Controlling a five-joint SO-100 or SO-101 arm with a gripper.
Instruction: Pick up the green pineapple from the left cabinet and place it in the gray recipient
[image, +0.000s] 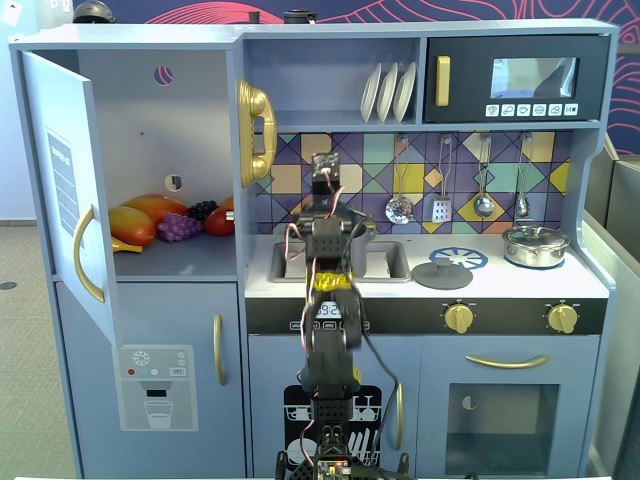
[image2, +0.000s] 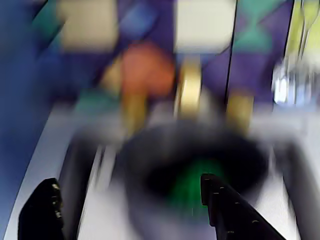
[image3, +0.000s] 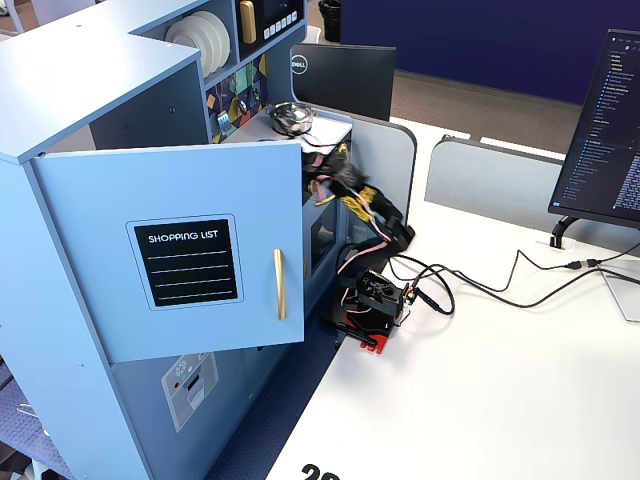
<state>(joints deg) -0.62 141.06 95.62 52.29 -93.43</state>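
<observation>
- Green pineapple (image2: 192, 187) sits inside the gray recipient (image2: 145, 200), at the counter's sink.
- Jaws gape wide, empty, directly above: apparently just released.

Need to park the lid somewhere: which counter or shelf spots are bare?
Free: countertop in front of the silver pot, and cabinet shelf in front of the fruit. Crowded: the sink, filled by the gray recipient.
</observation>
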